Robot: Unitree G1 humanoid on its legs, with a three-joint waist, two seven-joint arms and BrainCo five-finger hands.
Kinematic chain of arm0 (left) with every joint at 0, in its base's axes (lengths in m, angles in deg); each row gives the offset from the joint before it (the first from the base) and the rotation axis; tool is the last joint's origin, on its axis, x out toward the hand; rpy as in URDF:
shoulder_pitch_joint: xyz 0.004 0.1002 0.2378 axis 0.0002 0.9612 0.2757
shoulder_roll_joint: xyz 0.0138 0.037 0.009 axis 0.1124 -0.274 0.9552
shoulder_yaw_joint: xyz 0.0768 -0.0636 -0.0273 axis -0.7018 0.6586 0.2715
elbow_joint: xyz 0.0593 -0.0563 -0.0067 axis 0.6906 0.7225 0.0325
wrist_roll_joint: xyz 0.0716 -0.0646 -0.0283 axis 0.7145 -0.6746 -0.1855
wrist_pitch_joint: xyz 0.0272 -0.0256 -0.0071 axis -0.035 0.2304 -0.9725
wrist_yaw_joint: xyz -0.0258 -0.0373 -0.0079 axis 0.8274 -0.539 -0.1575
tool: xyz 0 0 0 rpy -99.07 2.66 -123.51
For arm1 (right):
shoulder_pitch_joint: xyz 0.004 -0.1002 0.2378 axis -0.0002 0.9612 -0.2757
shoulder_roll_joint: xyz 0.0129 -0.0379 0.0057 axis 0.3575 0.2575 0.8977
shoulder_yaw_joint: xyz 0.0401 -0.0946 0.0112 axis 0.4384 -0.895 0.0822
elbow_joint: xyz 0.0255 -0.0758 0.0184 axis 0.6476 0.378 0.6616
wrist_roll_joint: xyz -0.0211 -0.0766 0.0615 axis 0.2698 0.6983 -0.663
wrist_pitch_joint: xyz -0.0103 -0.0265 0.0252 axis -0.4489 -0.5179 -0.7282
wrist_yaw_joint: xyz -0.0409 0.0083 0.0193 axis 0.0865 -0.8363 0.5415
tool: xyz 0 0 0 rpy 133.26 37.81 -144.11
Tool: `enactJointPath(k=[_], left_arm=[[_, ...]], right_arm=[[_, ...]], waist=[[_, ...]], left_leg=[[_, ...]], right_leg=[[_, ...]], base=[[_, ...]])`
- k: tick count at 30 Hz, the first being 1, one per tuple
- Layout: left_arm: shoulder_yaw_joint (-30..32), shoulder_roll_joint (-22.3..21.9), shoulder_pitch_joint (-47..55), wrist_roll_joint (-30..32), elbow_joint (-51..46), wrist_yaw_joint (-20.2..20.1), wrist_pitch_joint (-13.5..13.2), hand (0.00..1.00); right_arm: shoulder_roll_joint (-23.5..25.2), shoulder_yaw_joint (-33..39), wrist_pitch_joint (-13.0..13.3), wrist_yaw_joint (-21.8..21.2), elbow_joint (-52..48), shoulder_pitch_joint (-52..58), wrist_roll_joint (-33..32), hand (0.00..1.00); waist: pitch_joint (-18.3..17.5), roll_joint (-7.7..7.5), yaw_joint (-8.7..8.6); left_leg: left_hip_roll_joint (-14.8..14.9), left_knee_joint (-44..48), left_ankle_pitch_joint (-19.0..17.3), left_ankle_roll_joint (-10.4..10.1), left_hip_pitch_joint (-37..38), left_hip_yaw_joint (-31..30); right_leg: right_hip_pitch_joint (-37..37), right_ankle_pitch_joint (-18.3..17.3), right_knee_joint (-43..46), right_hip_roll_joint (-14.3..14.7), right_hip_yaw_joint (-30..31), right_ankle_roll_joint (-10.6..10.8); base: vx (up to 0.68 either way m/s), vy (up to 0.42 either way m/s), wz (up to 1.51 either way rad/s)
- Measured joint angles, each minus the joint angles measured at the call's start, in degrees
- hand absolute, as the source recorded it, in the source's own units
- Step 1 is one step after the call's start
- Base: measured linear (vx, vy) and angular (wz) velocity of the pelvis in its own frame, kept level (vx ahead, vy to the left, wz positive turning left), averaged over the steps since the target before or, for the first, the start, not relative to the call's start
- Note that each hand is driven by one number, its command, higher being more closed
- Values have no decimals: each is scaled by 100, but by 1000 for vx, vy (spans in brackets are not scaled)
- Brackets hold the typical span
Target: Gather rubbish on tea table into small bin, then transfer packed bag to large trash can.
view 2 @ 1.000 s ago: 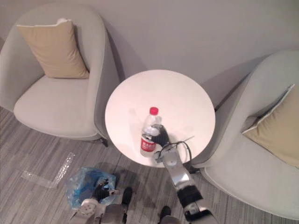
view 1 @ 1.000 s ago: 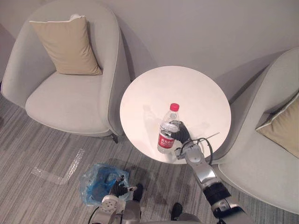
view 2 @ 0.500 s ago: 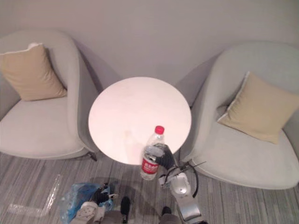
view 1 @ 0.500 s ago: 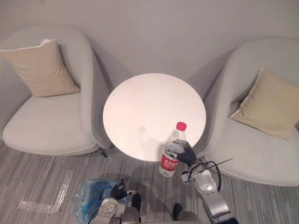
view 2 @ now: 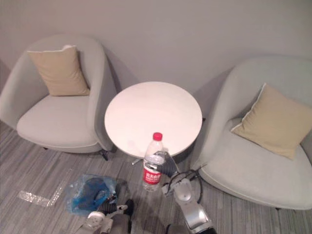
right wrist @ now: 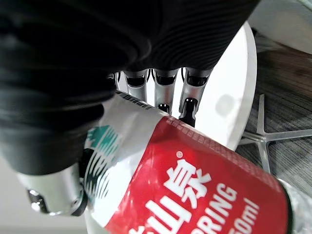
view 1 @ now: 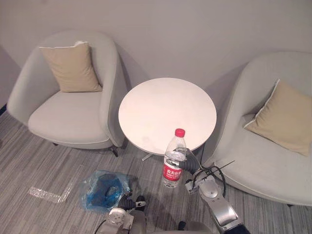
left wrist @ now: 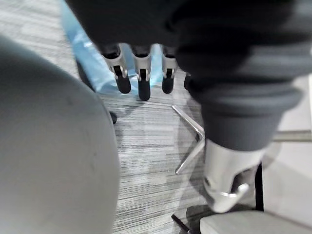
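A clear plastic bottle [view 1: 173, 161] with a red cap and red label hangs upright just past the front edge of the round white tea table [view 1: 165, 107], above the carpet. My right hand [view 1: 190, 165] is shut on its middle; in the right wrist view the fingers [right wrist: 165, 85] curl round the bottle [right wrist: 195, 195]. A crumpled blue plastic bag [view 1: 100, 187] with a dark opening sits on the floor to the left of the bottle. My left hand [view 1: 121, 214] hovers low beside the bag, and its fingers [left wrist: 139, 78] hang straight, holding nothing.
Grey armchairs flank the table, the left armchair [view 1: 68, 117] and the right armchair [view 1: 253, 165], each with a beige cushion [view 1: 70, 66]. A strip of clear plastic [view 1: 48, 194] lies on the striped carpet. A plain wall stands behind.
The bottle has left the tabletop and come back past the table's front edge, still in my right hand. The whole view has shifted, so the camera moved.
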Motion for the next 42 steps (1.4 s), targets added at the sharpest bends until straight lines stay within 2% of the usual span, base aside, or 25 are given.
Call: enactJointPath(k=[2,3,5,6,8,10,11,13,15,22,26,27,28,29,30,31,32,33,34,35,36,38,39,41,42], left_arm=[[-9,62,-42,15,-58,-13,5,0],[-13,43,-34,61,-132,-18,5,0],[-20,-50,92,133,-177,-8,6,0],[-96,-78,171,227,-163,-10,12,0],[-203,-90,188,285,-165,-11,18,0],[-338,-197,180,387,-116,-19,29,0],[-345,-197,169,412,-119,-21,25,0],[-344,-121,154,476,-108,-21,28,0],[-338,-72,202,529,-84,-10,33,0],[-254,-30,205,551,-17,35,27,0],[-222,54,146,543,-6,50,19,0],[-220,115,135,535,-45,71,16,0],[-219,118,140,503,-44,94,15,0],[-218,125,143,493,-48,102,12,0],[-199,133,151,440,-115,148,21,0],[-195,117,160,429,-127,155,23,0],[-73,136,155,348,-130,170,24,0],[-31,134,153,319,-110,172,24,0],[15,141,158,241,-81,174,27,0],[12,147,181,223,-79,173,27,0],[32,183,172,231,-75,163,19,0],[182,-17,137,236,-41,170,-2,0],[202,-63,183,241,-32,170,10,0],[235,-64,209,263,-30,165,15,0],[230,-64,192,304,-32,146,13,0]], right_arm=[[21,90,3,7,154,-59,-8,100],[25,245,-32,21,344,-53,-43,100],[-10,351,-109,18,463,24,-104,100],[-7,393,-119,21,460,118,-109,100],[-1,398,-121,18,455,136,-109,100],[116,602,-150,14,401,162,-109,100],[165,656,-159,13,401,166,-109,100],[375,645,-186,-2,402,222,-108,100],[506,630,-186,-12,402,270,-108,100],[512,649,-215,-39,846,217,-109,100],[488,644,-231,-79,1056,156,-107,100],[483,636,-229,-100,1055,157,-106,100],[475,638,-229,-106,1053,177,-103,100],[468,639,-228,-106,1053,191,-103,100],[457,641,-228,-125,1055,195,-100,100],[440,663,-226,-135,1060,209,-100,100],[460,624,-215,-179,1061,195,-102,100],[462,610,-211,-198,1061,196,-101,100],[459,611,-212,-222,1065,240,-100,100],[459,624,-212,-222,1065,254,-101,100],[458,662,-204,-219,1056,300,-103,100],[290,728,-208,-220,1107,290,-101,100],[256,724,-207,-224,1106,250,-102,100],[273,783,-208,-218,1103,233,-107,100],[284,859,-210,-222,1094,324,-116,100]], waist=[[38,-73,-5],[41,-91,-31],[-48,43,-86],[-108,139,-133],[-112,143,-189],[-177,240,-311],[-170,217,-311],[-198,18,-255],[-243,-13,-256],[-305,-105,-231],[-187,-290,-185],[-119,-372,-189],[-110,-378,-190],[-106,-381,-198],[-67,-348,-219],[-71,-317,-271],[-63,-309,-294],[-50,-301,-303],[-32,-283,-328],[-22,-303,-337],[-35,-510,-341],[-22,-149,-281],[-20,-58,-283],[-22,-19,-294],[-5,-34,-308]], left_leg=[[-60,506,70,257,-276,377],[-240,1173,142,386,-394,630],[-128,2199,-181,361,-350,1023],[63,2569,-620,239,0,1386],[177,2442,-930,55,347,1641],[101,1402,-1034,-169,742,1914],[50,1186,-1032,-169,787,1906],[-253,754,-886,-86,952,1764],[-404,638,-853,-34,1100,1701],[-630,76,-518,51,1165,1296],[-709,186,-625,58,1143,1189],[-770,376,-876,124,1137,997],[-777,434,-920,145,1134,926],[-778,483,-949,163,1135,856],[-760,540,-973,188,1175,558],[-702,581,-993,210,1155,448],[-605,560,-1021,254,1129,210],[-577,554,-1008,234,1127,120],[-538,552,-976,155,1126,-152],[-573,554,-980,149,1140,-226],[-825,587,-1033,67,1166,-426],[-674,666,-1076,-10,1126,-552],[-616,665,-1102,-53,1106,-550],[-542,735,-1117,-77,1053,-512],[-491,1019,-1197,-208,1034,-423]], right_leg=[[-140,50,-23,-222,-194,-51],[-151,191,-99,-441,-366,4],[-151,339,-260,-529,-594,39],[-131,417,-361,-589,-796,90],[-136,470,-406,-674,-1015,172],[-104,680,-650,-682,-1407,418],[-69,767,-762,-680,-1484,448],[288,1083,-1360,-765,-1627,556],[504,1146,-1537,-846,-1630,639],[548,1087,-1514,-908,-1924,647],[233,434,-400,-1258,-2003,772],[154,287,176,-1419,-1819,829],[57,304,471,-1438,-1526,803],[-24,338,687,-1433,-1297,749],[-479,385,1612,-1403,-780,497],[-601,236,1699,-1313,-632,510],[-753,-88,1512,-894,-302,485],[-800,-137,1426,-755,-253,480],[-948,-138,979,-379,-133,427],[-945,-65,787,-336,-129,389],[-890,429,232,-393,-110,252],[-700,435,135,-336,-335,233],[-646,436,34,-285,-375,234],[-497,436,-165,-221,-453,233],[-292,436,-301,-194,-568,233]], base=[[-219,-62,68],[-213,-49,80],[-137,30,73],[-76,120,66],[-64,147,86],[-53,193,114],[-51,213,89],[-37,183,49],[10,142,21],[-10,37,31],[23,4,24],[48,30,45],[85,84,46],[136,104,64],[136,104,67],[214,-26,93],[153,-89,67],[261,-151,110],[138,-78,93],[192,-116,134],[185,-118,96],[289,-113,65],[191,-37,19],[194,-56,24],[217,-48,39]])
